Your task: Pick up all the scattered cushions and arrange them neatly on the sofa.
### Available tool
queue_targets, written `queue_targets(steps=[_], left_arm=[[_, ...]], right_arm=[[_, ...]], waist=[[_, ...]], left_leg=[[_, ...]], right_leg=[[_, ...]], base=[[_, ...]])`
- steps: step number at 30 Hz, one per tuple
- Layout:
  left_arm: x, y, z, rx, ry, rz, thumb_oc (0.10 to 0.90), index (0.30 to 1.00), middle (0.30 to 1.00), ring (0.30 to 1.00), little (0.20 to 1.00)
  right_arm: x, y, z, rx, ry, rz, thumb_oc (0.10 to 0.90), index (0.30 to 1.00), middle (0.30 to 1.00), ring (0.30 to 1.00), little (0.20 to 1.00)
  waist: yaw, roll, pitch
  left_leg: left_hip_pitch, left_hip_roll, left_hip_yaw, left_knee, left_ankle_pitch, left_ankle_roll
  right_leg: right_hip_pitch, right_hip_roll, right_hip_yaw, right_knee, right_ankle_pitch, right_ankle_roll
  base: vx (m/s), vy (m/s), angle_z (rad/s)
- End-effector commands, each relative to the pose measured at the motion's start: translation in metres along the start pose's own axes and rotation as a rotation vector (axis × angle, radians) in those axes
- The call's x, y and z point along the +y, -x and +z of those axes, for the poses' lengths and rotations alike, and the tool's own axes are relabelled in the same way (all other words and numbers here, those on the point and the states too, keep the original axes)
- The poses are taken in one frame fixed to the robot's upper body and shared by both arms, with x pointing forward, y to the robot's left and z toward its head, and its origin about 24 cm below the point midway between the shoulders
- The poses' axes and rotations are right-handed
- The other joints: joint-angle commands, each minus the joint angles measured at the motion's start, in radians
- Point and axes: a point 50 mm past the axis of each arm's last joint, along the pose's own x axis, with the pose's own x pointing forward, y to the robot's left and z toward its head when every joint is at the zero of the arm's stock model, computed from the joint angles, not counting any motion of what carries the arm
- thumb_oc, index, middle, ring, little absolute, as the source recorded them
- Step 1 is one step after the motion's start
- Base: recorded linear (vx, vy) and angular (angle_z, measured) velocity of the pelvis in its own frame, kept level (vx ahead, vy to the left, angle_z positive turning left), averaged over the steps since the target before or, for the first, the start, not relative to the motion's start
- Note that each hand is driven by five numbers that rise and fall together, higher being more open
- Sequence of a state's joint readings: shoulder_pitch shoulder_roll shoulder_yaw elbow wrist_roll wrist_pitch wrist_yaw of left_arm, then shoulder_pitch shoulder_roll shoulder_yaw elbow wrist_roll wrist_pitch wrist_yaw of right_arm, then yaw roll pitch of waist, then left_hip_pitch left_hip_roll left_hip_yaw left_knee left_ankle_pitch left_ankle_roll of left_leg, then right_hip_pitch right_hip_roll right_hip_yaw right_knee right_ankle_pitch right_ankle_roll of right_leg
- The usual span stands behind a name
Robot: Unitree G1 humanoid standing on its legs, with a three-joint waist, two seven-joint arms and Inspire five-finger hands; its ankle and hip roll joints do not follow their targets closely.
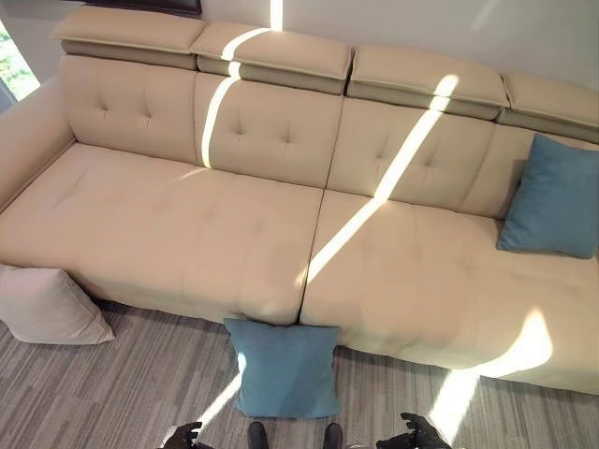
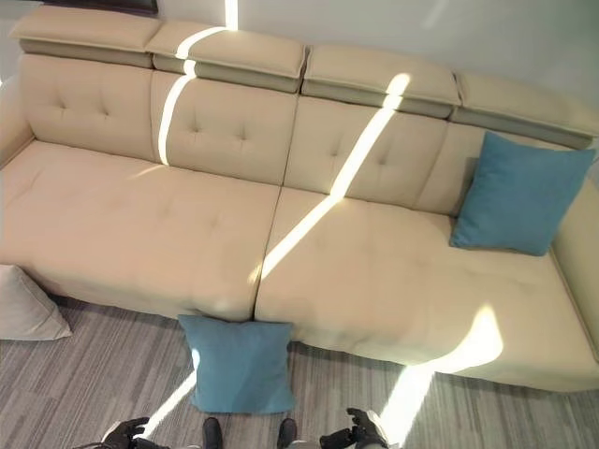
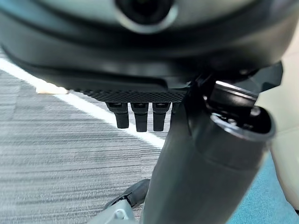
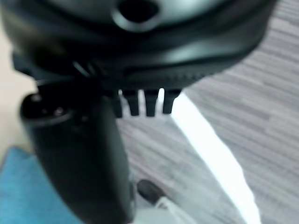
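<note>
On the floor against the sofa (image 1: 187,234) front, reach both relaxed, empty hands, left hand (image 1: 183,436) and right hand (image 1: 418,434), down around the blue cushion (image 1: 284,367), gripping opposite edges before lifting.

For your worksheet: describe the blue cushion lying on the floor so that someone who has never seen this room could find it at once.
Start at the long beige sofa and find the seam between its seat sections. Below it, the blue cushion lies on the grey floor. The other blue cushion is on the sofa; the beige cushion is pale.
</note>
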State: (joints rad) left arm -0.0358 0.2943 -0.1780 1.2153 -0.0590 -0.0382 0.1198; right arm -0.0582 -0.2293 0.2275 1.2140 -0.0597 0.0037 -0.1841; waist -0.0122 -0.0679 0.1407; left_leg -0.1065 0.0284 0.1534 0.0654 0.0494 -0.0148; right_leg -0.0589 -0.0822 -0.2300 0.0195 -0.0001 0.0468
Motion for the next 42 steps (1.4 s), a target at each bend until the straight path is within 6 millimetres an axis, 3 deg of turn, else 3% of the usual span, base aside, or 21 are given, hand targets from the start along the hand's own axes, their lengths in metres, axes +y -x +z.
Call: queue_targets(steps=[1,4,7,8,13,18,22,23,28,29,30,31,38,40,42], left_arm=[[-0.002,-0.002,0.019,-0.068,0.022,0.000,0.800,0.900,0.900,0.900,0.900],[-0.004,-0.002,0.020,-0.066,0.009,-0.004,0.800,0.900,0.900,0.900,0.900],[-0.004,-0.003,0.022,-0.074,0.006,-0.003,0.800,0.900,0.900,0.900,0.900],[-0.006,-0.003,0.025,-0.079,0.001,-0.004,0.800,0.900,0.900,0.900,0.900],[0.004,-0.005,0.043,-0.131,0.012,0.037,0.800,0.900,0.900,0.900,0.900],[0.022,-0.006,0.075,-0.226,0.068,0.107,0.800,0.900,0.900,0.900,0.900],[0.042,0.000,0.120,-0.377,0.208,0.197,0.800,0.900,0.900,0.900,0.900],[0.045,0.002,0.129,-0.408,0.235,0.213,0.800,0.900,0.900,0.900,0.900],[0.063,0.015,0.176,-0.562,0.381,0.282,0.800,0.900,0.900,0.900,0.900],[0.072,0.023,0.196,-0.624,0.440,0.305,0.800,0.900,0.900,0.900,0.900],[0.075,0.026,0.204,-0.648,0.472,0.310,0.800,0.900,0.900,0.900,0.900],[0.075,0.027,0.205,-0.649,0.473,0.310,0.800,0.900,0.900,0.900,0.900],[0.099,0.059,0.267,-0.845,0.507,0.351,0.800,0.900,0.900,0.900,0.900],[0.102,0.063,0.273,-0.859,0.506,0.357,0.800,0.900,0.900,0.900,0.900],[0.112,0.077,0.293,-0.928,0.481,0.384,0.800,0.900,0.900,0.900,0.900]], right_arm=[[-0.039,-0.005,0.020,-0.074,0.033,-0.133,0.800,0.900,0.900,0.900,0.900],[-0.043,-0.006,0.017,-0.064,0.052,-0.145,0.800,0.900,0.900,0.900,0.900],[-0.046,-0.006,0.020,-0.070,0.058,-0.156,0.800,0.900,0.900,0.900,0.900],[-0.049,-0.006,0.021,-0.072,0.054,-0.164,0.800,0.900,0.900,0.900,0.900],[-0.050,-0.007,0.035,-0.108,0.051,-0.181,0.800,0.900,0.900,0.900,0.900],[-0.054,-0.007,0.057,-0.165,0.000,-0.207,0.800,0.900,0.900,0.900,0.900],[-0.070,-0.003,0.099,-0.285,-0.139,-0.277,0.800,0.900,0.900,0.900,0.900],[-0.073,-0.001,0.110,-0.319,-0.177,-0.291,0.800,0.900,0.900,0.900,0.900],[-0.098,0.019,0.176,-0.537,-0.315,-0.377,0.800,0.900,0.900,0.900,0.900],[-0.109,0.032,0.206,-0.639,-0.361,-0.407,0.800,0.900,0.900,0.900,0.900],[-0.115,0.039,0.218,-0.679,-0.383,-0.422,0.800,0.900,0.900,0.900,0.900],[-0.115,0.039,0.218,-0.680,-0.383,-0.422,0.800,0.900,0.900,0.900,0.900],[-0.155,0.103,0.303,-1.003,-0.437,-0.538,0.800,0.900,0.900,0.900,0.900],[-0.158,0.112,0.311,-1.042,-0.439,-0.550,0.800,0.900,0.900,0.900,0.900],[-0.165,0.138,0.333,-1.148,-0.448,-0.579,0.800,0.900,0.900,0.900,0.900]], waist=[[-0.001,-0.015,0.001],[-0.010,-0.009,-0.010],[-0.008,-0.007,-0.005],[-0.014,0.011,-0.009],[-0.018,0.017,0.016],[-0.009,0.011,0.066],[0.002,0.009,0.122],[0.006,0.013,0.125],[0.011,0.014,0.158],[0.010,0.014,0.165],[0.010,0.014,0.165],[0.009,0.014,0.163],[0.001,0.018,0.193],[-0.001,0.016,0.196],[-0.008,0.011,0.210]], left_leg=[[-0.082,-0.064,-0.109,0.160,-0.143,-0.027],[-0.080,-0.020,-0.106,0.136,-0.135,-0.026],[-0.086,-0.007,-0.112,0.118,-0.122,-0.026],[-0.053,0.011,-0.117,0.030,-0.104,-0.027],[-0.064,0.001,-0.104,-0.003,-0.087,-0.021],[-0.165,-0.015,-0.085,0.038,-0.094,-0.009],[-0.330,-0.038,-0.068,0.108,-0.092,-0.005],[-0.350,-0.034,-0.073,0.125,-0.120,-0.012],[-0.544,-0.032,-0.069,0.191,-0.115,-0.012],[-0.627,-0.031,-0.071,0.218,-0.110,-0.012],[-0.662,-0.030,-0.073,0.224,-0.108,-0.012],[-0.667,-0.030,-0.074,0.226,-0.108,-0.012],[-0.909,-0.020,-0.094,0.324,-0.110,-0.014],[-0.941,-0.017,-0.097,0.344,-0.114,-0.014],[-1.031,-0.011,-0.109,0.404,-0.126,-0.010]], right_leg=[[-0.004,0.029,0.061,-0.028,-0.039,0.023],[-0.003,0.014,0.059,-0.035,-0.043,0.031],[-0.009,0.008,0.065,-0.036,-0.041,0.033],[-0.011,0.014,0.064,-0.041,-0.044,0.036],[-0.076,-0.003,0.075,-0.018,-0.027,0.045],[-0.199,-0.033,0.093,0.047,-0.013,0.053],[-0.387,-0.069,0.098,0.125,0.011,0.049],[-0.407,-0.069,0.106,0.140,-0.011,0.054],[-0.599,-0.089,0.118,0.195,0.005,0.057],[-0.680,-0.094,0.121,0.221,0.009,0.058],[-0.713,-0.096,0.123,0.228,0.008,0.058],[-0.718,-0.096,0.123,0.230,0.007,0.058],[-0.967,-0.109,0.137,0.345,-0.009,0.053],[-0.997,-0.112,0.141,0.364,-0.014,0.053],[-1.081,-0.114,0.148,0.423,-0.030,0.050]], base=[[0.00,0.051,0.08],[0.06,0.083,-0.14],[0.03,0.114,-0.04],[0.05,0.142,-0.08],[-0.04,0.148,-0.11],[-0.14,0.082,-0.18],[-0.20,0.073,-0.06],[-0.08,0.024,-0.05],[-0.13,0.012,0.00],[-0.14,-0.011,0.04],[-0.10,-0.013,0.06],[-0.05,-0.014,0.06],[-0.02,-0.009,0.05],[0.01,-0.024,0.10],[0.01,-0.041,0.08]])
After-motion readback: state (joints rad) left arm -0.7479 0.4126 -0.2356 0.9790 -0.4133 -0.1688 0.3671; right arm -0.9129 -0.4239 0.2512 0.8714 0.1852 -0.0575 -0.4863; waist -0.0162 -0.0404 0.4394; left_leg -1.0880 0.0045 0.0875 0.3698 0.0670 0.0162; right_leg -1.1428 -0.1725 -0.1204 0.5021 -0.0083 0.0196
